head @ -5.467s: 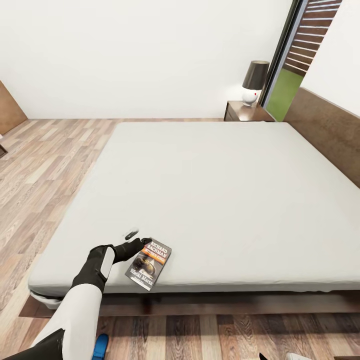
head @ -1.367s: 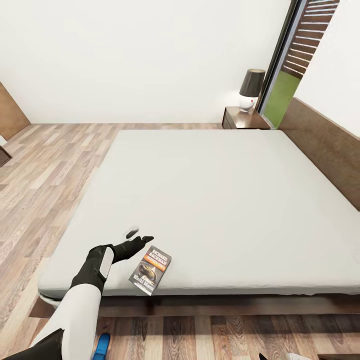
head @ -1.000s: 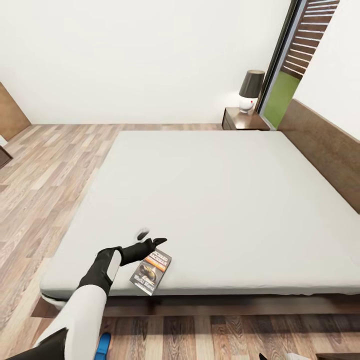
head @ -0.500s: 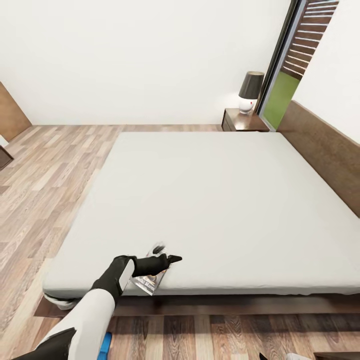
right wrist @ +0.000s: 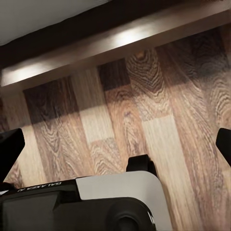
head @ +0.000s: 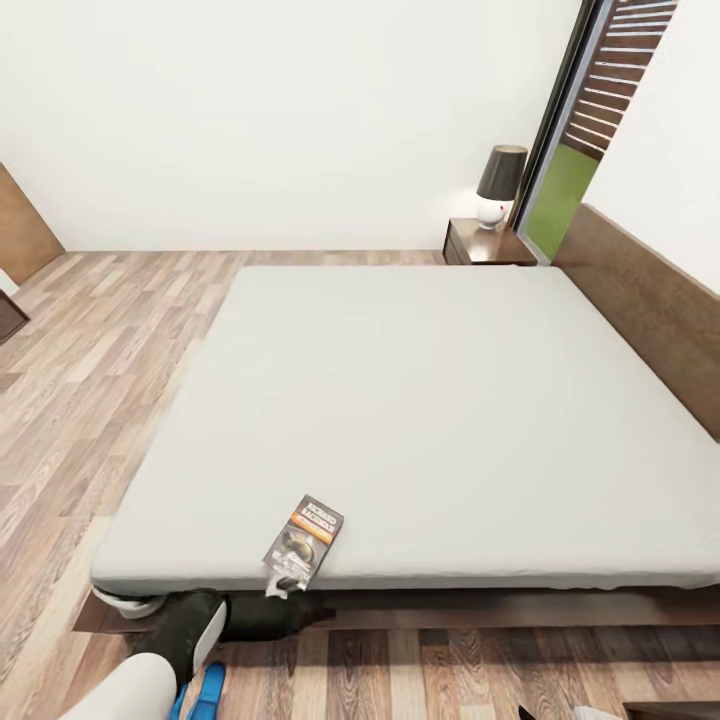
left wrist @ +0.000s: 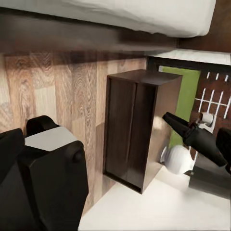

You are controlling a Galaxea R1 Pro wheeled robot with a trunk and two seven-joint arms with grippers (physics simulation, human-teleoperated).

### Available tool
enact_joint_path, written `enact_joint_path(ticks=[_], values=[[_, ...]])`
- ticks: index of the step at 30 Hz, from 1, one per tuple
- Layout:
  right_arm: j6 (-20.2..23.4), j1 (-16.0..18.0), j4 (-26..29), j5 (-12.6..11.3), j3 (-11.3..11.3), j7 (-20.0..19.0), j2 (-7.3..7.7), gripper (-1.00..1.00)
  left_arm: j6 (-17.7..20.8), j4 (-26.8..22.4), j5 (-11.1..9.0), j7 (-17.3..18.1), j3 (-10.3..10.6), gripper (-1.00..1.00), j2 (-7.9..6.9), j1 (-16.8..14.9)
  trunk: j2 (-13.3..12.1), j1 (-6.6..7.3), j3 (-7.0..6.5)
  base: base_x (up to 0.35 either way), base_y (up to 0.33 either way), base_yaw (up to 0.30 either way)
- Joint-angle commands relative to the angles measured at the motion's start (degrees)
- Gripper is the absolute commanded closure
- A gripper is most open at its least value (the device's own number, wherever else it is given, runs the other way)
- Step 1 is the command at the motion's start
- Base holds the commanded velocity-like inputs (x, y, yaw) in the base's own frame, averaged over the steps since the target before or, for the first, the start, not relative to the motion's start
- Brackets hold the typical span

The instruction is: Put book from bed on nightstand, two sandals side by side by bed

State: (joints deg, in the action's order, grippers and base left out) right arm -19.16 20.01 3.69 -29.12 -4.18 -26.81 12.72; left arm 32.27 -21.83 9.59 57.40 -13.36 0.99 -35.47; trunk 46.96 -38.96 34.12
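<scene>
Now your left gripper point(head: 300, 612) sits low beside the bed point(head: 420, 400) frame, holding nothing, its opening unclear. Your right gripper point(right wrist: 115, 144) gapes empty. Your book point(head: 303, 545) overhangs the mattress edge.

The left pincer point(head: 290, 612) has dropped from above the book point(head: 303, 545) to below the mattress edge point(head: 420, 580)

Bright, even light — soft, slightly blurred renders

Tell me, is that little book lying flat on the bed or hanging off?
Partly hanging off: the book lies cover-up on the bed, its near end poking past the mattress edge.
</scene>
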Motion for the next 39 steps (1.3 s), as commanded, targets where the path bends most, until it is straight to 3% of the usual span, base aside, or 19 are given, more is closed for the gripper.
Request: enact_joint_path(ticks=[1,3,8,11,12,14,15,17,19,20,21,22,25,27,30,33,39], values=[[-0.2,0.0,-0.1,-0.6,-0.4,-0.3,0.01,-1.00,-0.7,-0.1,1.2,0.8,-0.5,-1.00,-0.23,0.8,-0.4,0.22,-0.14,0.000,0.000,0.000],[-0.2,0.0,-0.1,-0.6,-0.4,-0.3,0.02,-1.00,-1.5,0.0,2.0,1.0,-0.5,-1.00,-1.13,1.5,-1.2,0.66,-0.50,0.000,0.000,0.000],[-0.2,0.1,-0.1,-0.6,-0.4,-0.3,0.01,-1.00,-5.5,2.2,2.6,1.2,-0.5,-1.00,-6.04,2.6,-3.2,1.75,-1.40,0.000,0.000,0.000],[-0.2,0.0,-0.1,-0.6,-0.4,-0.2,0.01,-1.00,-11.6,4.9,2.0,0.8,-1.3,-1.00,-8.95,2.8,-4.4,2.41,-1.94,0.000,0.000,0.000],[-0.2,0.0,-0.1,-0.6,-0.4,-0.3,0.02,-1.00,-15.2,6.7,1.0,0.3,-2.6,-1.00,-10.09,2.8,-4.8,2.63,-2.12,0.000,0.000,0.000],[-0.2,0.0,-0.1,-0.6,-0.4,-0.3,0.02,-1.00,-18.4,8.8,-0.1,-0.6,-4.3,-1.00,-10.80,2.8,-5.6,3.07,-2.47,0.000,0.000,0.000],[-0.2,0.0,-0.1,-0.7,-0.4,-0.3,0.02,-1.00,-21.4,11.5,-0.9,-3.3,-6.0,-1.00,-11.76,2.9,-6.0,3.29,-2.65,0.000,0.000,0.000],[-0.2,0.0,-0.1,-0.6,-0.4,-0.3,0.02,-1.00,-23.3,13.6,-1.2,-6.4,-6.6,-1.00,-12.76,2.9,-6.8,3.73,-3.01,0.000,0.000,0.000],[-0.2,0.0,-0.1,-0.6,-0.4,-0.3,0.02,-1.00,-26.5,16.4,-2.3,-11.0,-7.1,-1.00,-14.67,2.9,-7.6,4.17,-3.37,0.000,0.000,0.000],[-0.2,0.0,-0.1,-0.6,-0.4,-0.3,0.02,-1.00,-27.5,17.0,-3.2,-12.4,-7.1,-1.00,-15.57,2.9,-8.0,4.39,-3.55,0.000,0.000,0.000],[-0.2,0.0,-0.1,-0.6,-0.4,-0.3,0.02,-1.00,-28.6,17.7,-5.5,-13.9,-7.2,-1.00,-17.34,2.9,-8.4,4.61,-3.73,0.000,0.000,0.000],[-0.1,0.0,-0.1,-0.6,-0.4,-0.3,0.02,-1.00,-28.9,18.0,-6.5,-14.4,-7.2,-1.00,-17.91,2.9,-8.8,4.83,-3.91,0.000,0.000,0.000],[-0.1,0.0,-0.1,-0.7,-0.4,-0.4,0.02,-1.00,-30.6,19.6,-7.6,-15.3,-7.0,-1.00,-18.32,2.9,-10.0,5.49,-4.45,0.000,0.000,0.000],[-0.1,0.0,-0.1,-0.7,-0.4,-0.4,0.02,-1.00,-33.8,20.3,-7.8,-16.5,-6.9,-1.00,-17.50,3.2,-10.8,5.93,-4.81,0.000,0.000,0.000],[-0.1,0.0,-0.1,-0.7,-0.4,-0.4,0.02,-1.00,-36.9,20.6,-7.9,-21.3,-6.8,-1.00,-16.05,3.7,-12.0,6.59,-5.35,0.000,0.000,0.000],[-0.1,0.0,-0.1,-0.7,-0.4,-0.4,0.11,-1.00,-37.8,20.7,-7.9,-25.3,-6.8,-1.00,-15.25,3.8,-13.2,7.24,-5.89,0.000,0.000,0.000],[-0.1,0.0,0.0,-0.6,-0.4,-0.4,0.25,-1.00,-38.1,20.8,-8.0,-26.4,-6.8,-1.00,-14.85,3.8,-15.6,8.56,-6.96,0.000,0.000,0.000]])
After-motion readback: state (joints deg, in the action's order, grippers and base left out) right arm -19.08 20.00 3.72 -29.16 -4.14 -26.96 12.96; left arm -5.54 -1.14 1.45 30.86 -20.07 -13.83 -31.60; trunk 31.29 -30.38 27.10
